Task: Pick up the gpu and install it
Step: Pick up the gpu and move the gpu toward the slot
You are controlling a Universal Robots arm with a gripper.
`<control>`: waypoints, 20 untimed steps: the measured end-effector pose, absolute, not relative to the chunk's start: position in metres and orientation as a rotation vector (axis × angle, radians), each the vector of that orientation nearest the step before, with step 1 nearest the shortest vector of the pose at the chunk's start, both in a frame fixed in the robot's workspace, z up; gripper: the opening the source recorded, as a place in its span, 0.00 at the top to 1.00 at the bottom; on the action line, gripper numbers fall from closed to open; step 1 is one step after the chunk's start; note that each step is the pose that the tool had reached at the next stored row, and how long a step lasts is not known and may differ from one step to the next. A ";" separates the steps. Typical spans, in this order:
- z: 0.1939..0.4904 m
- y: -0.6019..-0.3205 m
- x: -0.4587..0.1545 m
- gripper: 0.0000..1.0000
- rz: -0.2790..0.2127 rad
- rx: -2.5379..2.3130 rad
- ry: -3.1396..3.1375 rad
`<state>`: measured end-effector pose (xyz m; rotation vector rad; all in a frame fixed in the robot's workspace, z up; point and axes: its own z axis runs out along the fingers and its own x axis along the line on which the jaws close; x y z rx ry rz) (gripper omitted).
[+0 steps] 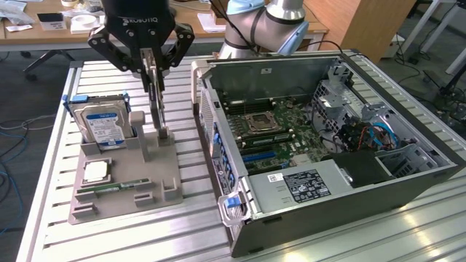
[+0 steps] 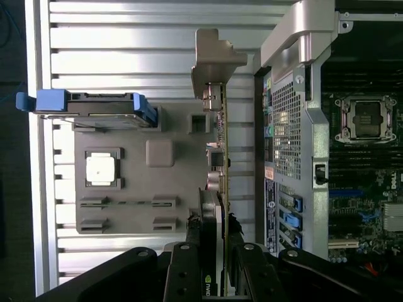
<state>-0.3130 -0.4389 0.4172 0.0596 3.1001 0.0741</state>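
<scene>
Wrist view, edge-on: gripper point(image 2: 220, 258) pinched narrow on the upper edge of the gpu point(image 2: 223, 151), which is held upright in the air, lifted out of the grey holder point(image 2: 132, 201) just beside the computer case point(image 2: 289, 126); light, stiff, fragile card by my judgement, best held on bare board edge, clear of components.
</scene>
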 end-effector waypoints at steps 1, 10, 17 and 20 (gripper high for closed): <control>0.418 -0.439 -0.313 0.73 0.074 0.059 3.100; 0.420 -0.439 -0.313 0.73 0.074 0.060 3.100; 0.423 -0.439 -0.313 0.73 0.074 0.060 3.100; 0.423 -0.439 -0.313 0.73 0.074 0.060 3.100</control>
